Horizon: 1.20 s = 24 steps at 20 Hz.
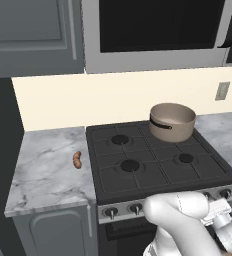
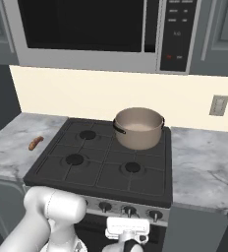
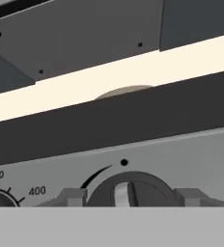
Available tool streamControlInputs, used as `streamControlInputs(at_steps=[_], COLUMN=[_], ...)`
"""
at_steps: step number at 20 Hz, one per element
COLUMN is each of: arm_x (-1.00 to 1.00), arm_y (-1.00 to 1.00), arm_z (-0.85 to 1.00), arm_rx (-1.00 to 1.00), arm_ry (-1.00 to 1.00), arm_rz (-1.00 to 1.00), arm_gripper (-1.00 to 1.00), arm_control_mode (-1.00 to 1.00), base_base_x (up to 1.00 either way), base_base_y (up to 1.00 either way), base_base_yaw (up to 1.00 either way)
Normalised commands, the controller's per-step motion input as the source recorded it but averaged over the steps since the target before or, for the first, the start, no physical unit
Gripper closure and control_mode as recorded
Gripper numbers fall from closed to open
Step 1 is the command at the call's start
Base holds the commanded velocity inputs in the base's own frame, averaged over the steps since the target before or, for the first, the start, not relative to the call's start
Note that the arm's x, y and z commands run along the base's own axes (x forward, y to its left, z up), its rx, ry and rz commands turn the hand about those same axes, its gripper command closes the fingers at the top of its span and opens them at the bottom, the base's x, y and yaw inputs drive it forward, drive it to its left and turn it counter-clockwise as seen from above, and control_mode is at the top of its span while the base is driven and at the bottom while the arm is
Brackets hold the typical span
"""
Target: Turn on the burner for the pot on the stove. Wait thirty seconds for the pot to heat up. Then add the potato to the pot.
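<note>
Facing knob point(image 3: 128, 190) dead ahead at 12 o'clock, my gripper point(image 3: 128, 198) fingers point(image 3: 71, 197) apart, straddling it at 9 and 3, no contact visible; pot point(image 3: 126, 91) beyond at 12.

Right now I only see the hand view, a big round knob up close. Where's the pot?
Observer: The pot sits on the back right burner of the stove.
Operator: Is the potato in it?
Observer: No, the potato lies on the marble counter left of the stove.
Operator: Which knob am I at?
Observer: From the right base view, the gripper is down at the front panel, below the knob third from the left.
</note>
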Motion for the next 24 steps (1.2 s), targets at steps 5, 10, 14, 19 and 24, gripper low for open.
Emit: streamControlInputs(at_steps=[5,10,14,19,24], arm_x=[-0.19,-0.31,-0.38,-0.33,-0.30], arm_y=[0.00,0.00,0.00,0.00,-0.05], arm_z=[-0.32,-0.33,-0.39,-0.44,-0.52], arm_rx=[-0.15,-0.15,-0.13,-0.13,-0.13], arm_ry=[-0.29,-0.35,-0.35,-0.35,-0.35], arm_rz=[0.50,0.60,0.66,0.68,0.71], arm_gripper=[1.00,1.00,1.00,1.00,1.00], arm_control_mode=[-1.00,-1.00,-1.00,-1.00,-1.00], base_base_x=[0.00,0.00,0.00,0.00,0.00], base_base_y=[0.00,0.00,0.00,0.00,0.00], base_base_yaw=[0.00,0.00,0.00,0.00,0.00])
